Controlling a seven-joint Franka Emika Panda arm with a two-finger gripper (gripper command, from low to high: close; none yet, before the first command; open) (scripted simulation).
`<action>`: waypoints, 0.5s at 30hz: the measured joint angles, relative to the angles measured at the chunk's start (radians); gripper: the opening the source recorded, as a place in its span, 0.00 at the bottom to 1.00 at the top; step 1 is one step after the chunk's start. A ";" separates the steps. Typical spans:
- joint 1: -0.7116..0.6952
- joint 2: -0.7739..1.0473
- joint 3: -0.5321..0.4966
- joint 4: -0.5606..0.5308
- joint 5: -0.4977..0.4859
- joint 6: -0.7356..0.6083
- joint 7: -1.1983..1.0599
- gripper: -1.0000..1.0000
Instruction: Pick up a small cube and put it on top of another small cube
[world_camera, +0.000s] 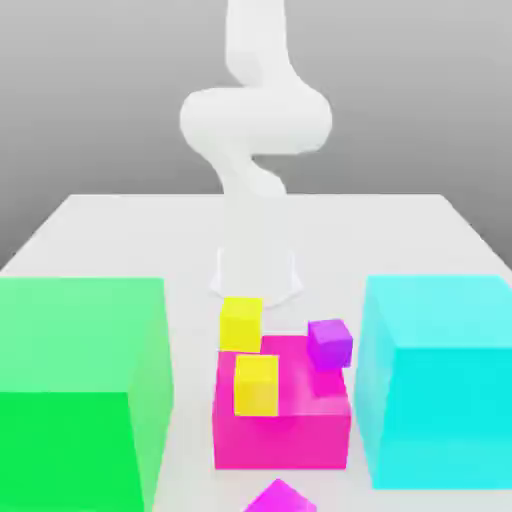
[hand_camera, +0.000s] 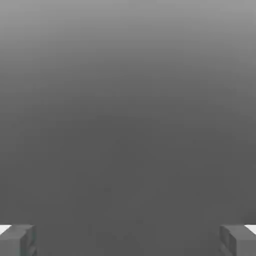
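Note:
The small magenta-violet cube (world_camera: 278, 497) lies on the white table (world_camera: 120, 225) at the near edge of the exterior view, just in front of a mid-sized hot-pink block (world_camera: 290, 425). A similar, bluer purple cube (world_camera: 330, 340) is at that block's back right corner. In the hand view my gripper (hand_camera: 128, 240) is open, its two fingers (hand_camera: 17, 240) standing wide apart with only grey background between them. The white arm (world_camera: 255, 110) rises coiled at the back of the table, well away from the cubes.
A large green block (world_camera: 80, 390) stands at the exterior view's left and a large cyan block (world_camera: 440, 375) at its right. One yellow cube (world_camera: 241, 323) sits on the back left corner of the pink block and another (world_camera: 257, 384) on its left part. Bare table lies behind them.

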 joint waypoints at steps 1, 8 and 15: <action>-0.016 0.039 0.016 0.000 -0.010 0.011 0.034 0.50; -0.110 0.296 0.117 0.001 -0.086 0.079 0.258 0.50; -0.162 0.552 0.174 0.003 -0.171 0.146 0.488 0.50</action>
